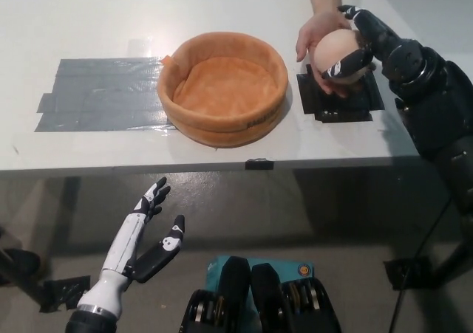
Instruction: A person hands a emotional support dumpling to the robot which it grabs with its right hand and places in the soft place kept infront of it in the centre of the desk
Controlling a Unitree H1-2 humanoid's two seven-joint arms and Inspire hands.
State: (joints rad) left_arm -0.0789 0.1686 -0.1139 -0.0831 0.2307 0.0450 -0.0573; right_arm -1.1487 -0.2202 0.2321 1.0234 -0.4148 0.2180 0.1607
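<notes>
Already the dumpling [338, 50] is flanked by the open right hand [358, 46] near the desk's [89, 15] far right edge, while a person's hand [316, 43] supports it; the soft bowl [223, 88] lies leftward, mid-desk.

The left hand [140, 241] is held open below the desk's near edge.

My single head camera looks steeply down from above onto the white desk [111, 15], its far edge cropped at the top, the grey floor [332, 222] below its near edge filling the lower half of the frame.
</notes>
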